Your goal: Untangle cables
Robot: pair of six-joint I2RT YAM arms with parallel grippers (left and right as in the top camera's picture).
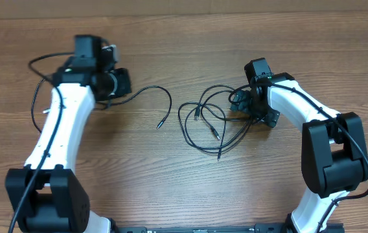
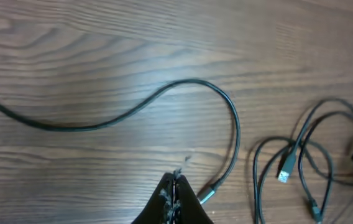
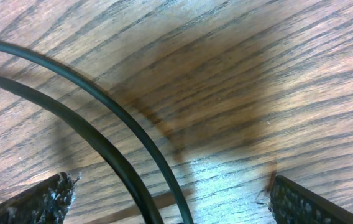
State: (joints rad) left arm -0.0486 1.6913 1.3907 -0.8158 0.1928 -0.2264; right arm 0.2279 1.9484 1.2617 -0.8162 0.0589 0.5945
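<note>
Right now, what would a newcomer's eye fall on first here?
A tangle of thin black cables lies right of centre, with the open right hand over its edge. One cable lies apart to the left, by the shut left hand.

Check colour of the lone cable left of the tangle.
The lone cable is black, its plug end silvery; shows best in the left wrist view.

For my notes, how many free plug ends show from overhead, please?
4 plug ends: one on the separated cable left of centre, three in the tangle; more may be hidden.
</note>
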